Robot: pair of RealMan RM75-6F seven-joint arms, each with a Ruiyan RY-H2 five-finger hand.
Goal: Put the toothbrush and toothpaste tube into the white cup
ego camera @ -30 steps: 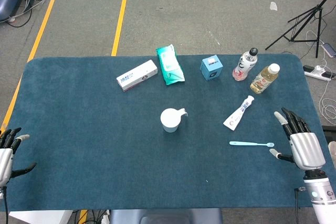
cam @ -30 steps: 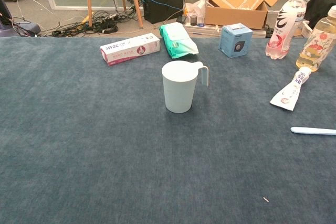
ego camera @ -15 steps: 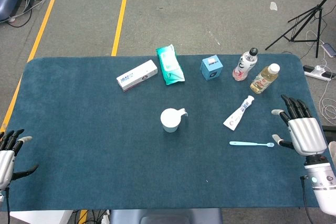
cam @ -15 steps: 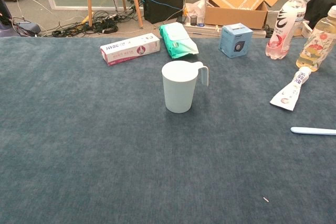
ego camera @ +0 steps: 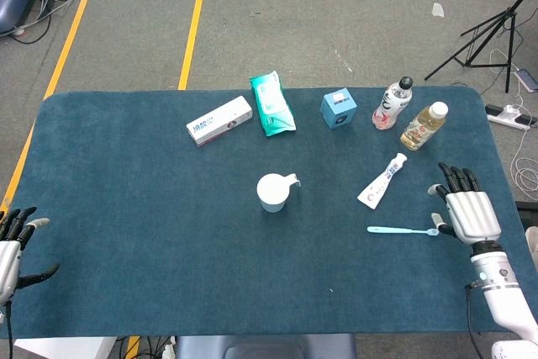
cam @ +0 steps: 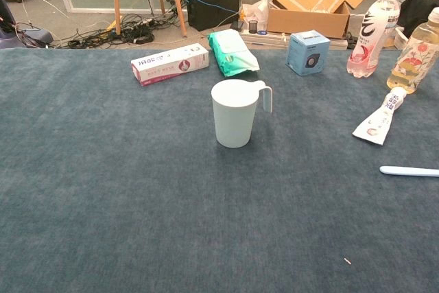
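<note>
Toothbrush [ego camera: 402, 230] head visible beside empty, spread right robot hand [ego camera: 467, 213]; left unclear.

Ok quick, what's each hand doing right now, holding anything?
Left hand: open, holding nothing, at the table's near left edge.
Right hand: open, holding nothing, right beside the toothbrush tip.

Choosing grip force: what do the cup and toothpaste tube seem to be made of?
Cup: likely rigid plastic, smooth matte white with a moulded handle. Toothpaste tube: probably soft laminated plastic, glossy print, flattened at its crimped end.
</note>
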